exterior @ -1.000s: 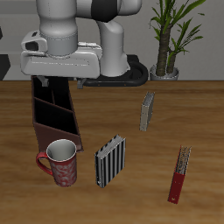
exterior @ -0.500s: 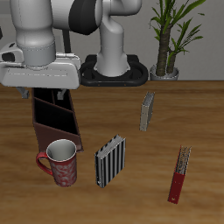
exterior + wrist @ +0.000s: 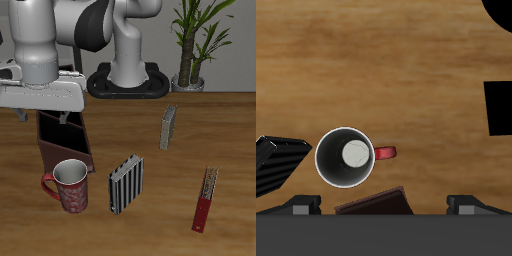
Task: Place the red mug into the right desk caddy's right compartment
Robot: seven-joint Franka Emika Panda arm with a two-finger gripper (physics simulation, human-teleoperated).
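Observation:
The red mug (image 3: 70,186) stands upright on the table near the front edge, just in front of the near end of the desk caddy (image 3: 66,145). The maroon caddy runs back from the mug and my hand hides its far cells. My gripper (image 3: 42,118) is open and empty, hovering above the caddy's back part, higher than the mug. In the wrist view the mug (image 3: 346,157) shows its grey inside and red handle (image 3: 386,153). A corner of the caddy (image 3: 374,203) lies between my fingertips (image 3: 301,205). I cannot tell which end cell is the right compartment.
A grey-and-black striped block (image 3: 125,183) stands close beside the mug and also shows in the wrist view (image 3: 276,165). A small grey box (image 3: 168,127) stands mid-table. A red-and-grey book stands on its edge toward the front. A potted plant (image 3: 192,45) is at the back.
My gripper has moved a little to the left over the caddy and come slightly lower. The mug and the other things have not moved.

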